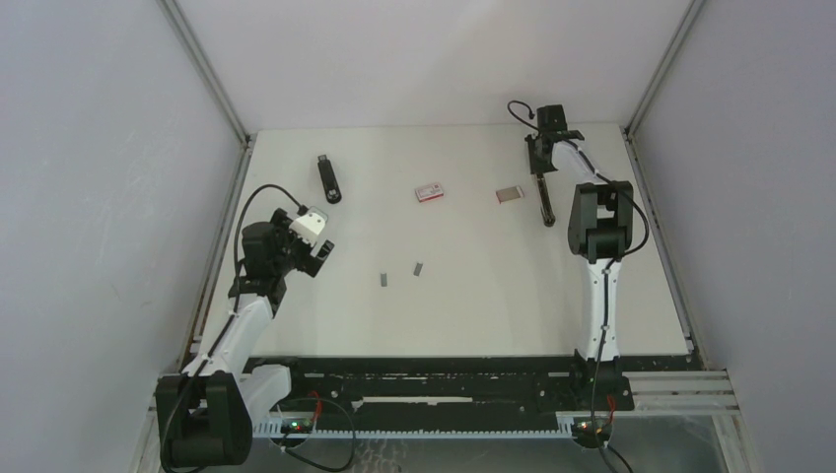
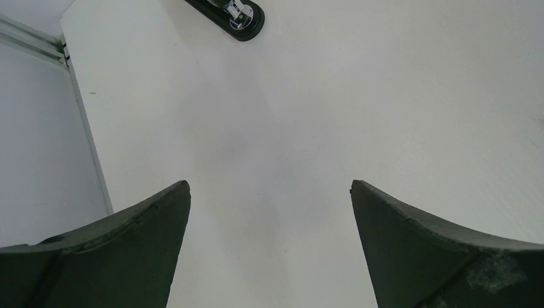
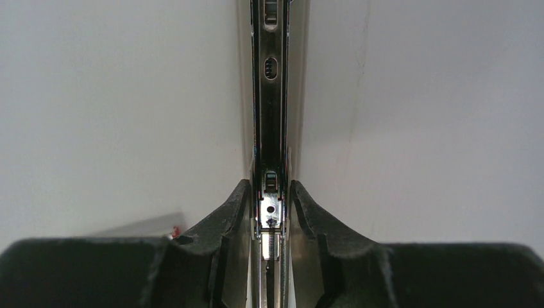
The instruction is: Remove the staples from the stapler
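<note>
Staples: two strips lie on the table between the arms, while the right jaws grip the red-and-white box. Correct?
Not the box: the right wrist view shows the right jaws shut on the opened stapler. The staples lie as stated.

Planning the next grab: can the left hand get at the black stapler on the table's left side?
Probably yes: the left hand is open, with nothing between it and the black stapler.

Left fingers (image 2: 128,244) wide; right fingers (image 3: 226,221) seemingly in grip.
</note>
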Controlling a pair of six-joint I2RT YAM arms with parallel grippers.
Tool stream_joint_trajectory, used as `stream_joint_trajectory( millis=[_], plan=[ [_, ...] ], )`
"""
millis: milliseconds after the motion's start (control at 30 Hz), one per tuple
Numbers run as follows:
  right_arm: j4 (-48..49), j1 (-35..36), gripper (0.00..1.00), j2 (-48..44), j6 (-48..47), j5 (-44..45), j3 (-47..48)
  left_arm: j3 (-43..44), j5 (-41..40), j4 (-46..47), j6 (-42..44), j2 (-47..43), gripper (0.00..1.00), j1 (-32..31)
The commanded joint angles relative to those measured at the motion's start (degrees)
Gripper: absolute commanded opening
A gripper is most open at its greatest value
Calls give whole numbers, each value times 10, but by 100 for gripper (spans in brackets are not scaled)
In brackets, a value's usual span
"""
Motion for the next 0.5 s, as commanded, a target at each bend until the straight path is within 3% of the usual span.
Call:
stream_joint_trajectory(
  millis=[0, 267, 467],
  plan=[
    [13, -4, 0, 6, 5, 0, 58, -9, 9, 12, 2, 0, 100, 4],
    [4, -6, 2, 27, 12, 16, 74, -8, 7, 11, 2, 0, 100, 4],
    [-2, -9, 10, 34, 15, 16, 78, -7, 5, 11, 2, 0, 100, 3]
  ],
)
